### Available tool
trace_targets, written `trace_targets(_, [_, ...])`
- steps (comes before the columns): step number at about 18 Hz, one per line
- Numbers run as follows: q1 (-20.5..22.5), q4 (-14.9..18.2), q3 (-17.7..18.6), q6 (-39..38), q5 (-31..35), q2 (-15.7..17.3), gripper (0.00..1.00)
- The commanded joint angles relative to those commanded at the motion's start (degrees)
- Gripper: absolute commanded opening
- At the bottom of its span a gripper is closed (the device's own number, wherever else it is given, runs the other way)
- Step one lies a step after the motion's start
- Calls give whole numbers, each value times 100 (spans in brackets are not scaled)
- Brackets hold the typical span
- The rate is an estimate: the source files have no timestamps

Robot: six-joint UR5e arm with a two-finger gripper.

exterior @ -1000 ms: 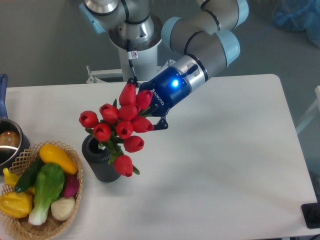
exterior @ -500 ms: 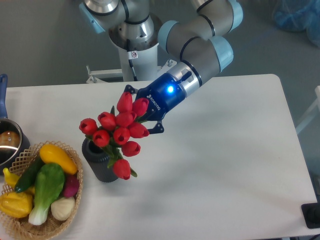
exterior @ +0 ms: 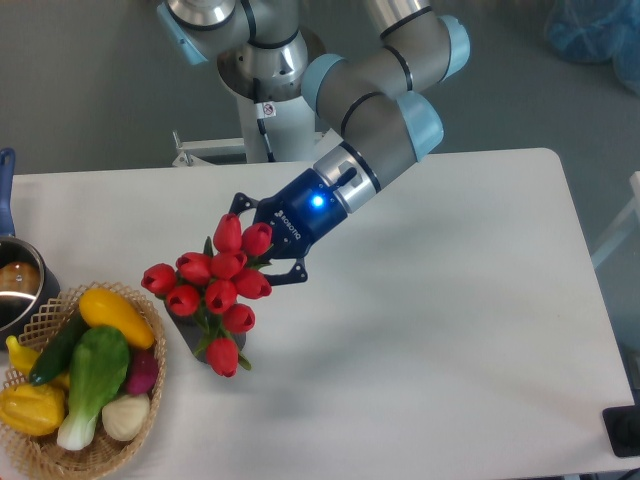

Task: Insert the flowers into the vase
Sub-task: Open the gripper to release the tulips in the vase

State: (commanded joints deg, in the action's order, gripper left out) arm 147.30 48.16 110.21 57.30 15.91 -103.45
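Flowers (exterior: 212, 288) sit directly over the vase (exterior: 192, 333), hiding all but a dark sliver of it; buds fan down-left, bunch axis running up-right to the gripper (exterior: 266, 240). Jaws appear clamped on the flowers. Basket (exterior: 50, 310) just left.

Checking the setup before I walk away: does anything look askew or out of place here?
Nothing spilled or damaged. The flowers hang tilted from the gripper, covering most of the vase; whether the stems are in its mouth cannot be told.
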Motion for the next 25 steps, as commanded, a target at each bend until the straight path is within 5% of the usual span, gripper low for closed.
trace_targets(3, [-9, 17, 26, -9, 201, -9, 32])
trace_targets(5, [-105, 18, 26, -9, 281, -53, 62])
trace_targets(6, [-114, 26, 35, -26, 299, -53, 100])
trace_targets(25, [-70, 18, -44, -9, 1055, 167, 100])
